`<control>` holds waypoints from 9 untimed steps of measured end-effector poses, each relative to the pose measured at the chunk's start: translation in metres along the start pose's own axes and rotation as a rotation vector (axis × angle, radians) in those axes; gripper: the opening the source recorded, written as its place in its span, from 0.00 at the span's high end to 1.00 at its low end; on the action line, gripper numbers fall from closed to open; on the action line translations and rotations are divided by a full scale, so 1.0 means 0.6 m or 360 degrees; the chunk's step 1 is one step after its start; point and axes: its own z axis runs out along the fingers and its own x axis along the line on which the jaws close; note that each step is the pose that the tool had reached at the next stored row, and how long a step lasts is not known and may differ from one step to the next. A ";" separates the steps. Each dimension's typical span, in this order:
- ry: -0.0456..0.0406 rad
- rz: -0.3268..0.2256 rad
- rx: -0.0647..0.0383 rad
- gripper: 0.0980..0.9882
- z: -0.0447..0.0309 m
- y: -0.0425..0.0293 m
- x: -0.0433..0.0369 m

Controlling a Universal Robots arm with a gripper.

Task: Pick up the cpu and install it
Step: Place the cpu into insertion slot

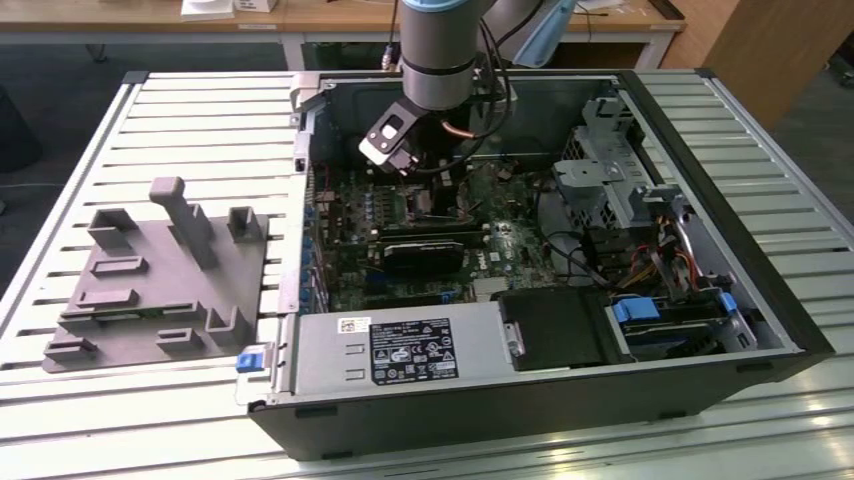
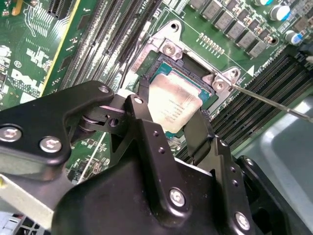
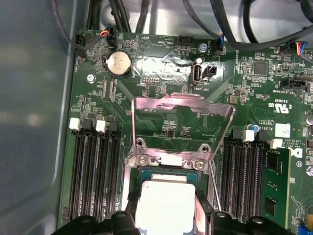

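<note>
The cpu (image 2: 174, 102), a flat square chip with a shiny silver top, sits between my gripper's (image 2: 170, 117) two black fingers (image 2: 143, 117), which press on its opposite edges. It hangs low over the open motherboard socket (image 2: 191, 62), or rests in it; I cannot tell which. In the first wrist view the cpu (image 3: 164, 201) lies just below the socket's hinge, and the gripper (image 3: 165, 219) is shut on it. In the exterior view the gripper (image 1: 424, 188) reaches down into the open computer case (image 1: 534, 250) over the motherboard.
The socket's metal load plate (image 3: 181, 122) stands flipped up, and its thin lever (image 2: 274, 100) sticks out to one side. Memory slots (image 3: 93, 171) flank the socket. A black card (image 1: 427, 250) lies across the board. A grey tray (image 1: 160, 270) sits at the exterior view's left.
</note>
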 end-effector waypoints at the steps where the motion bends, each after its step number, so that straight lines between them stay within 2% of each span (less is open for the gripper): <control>1: -0.0002 -0.0008 0.0000 0.51 0.000 0.000 0.000; 9: -0.0003 -0.0009 0.0000 0.51 0.000 0.000 -0.002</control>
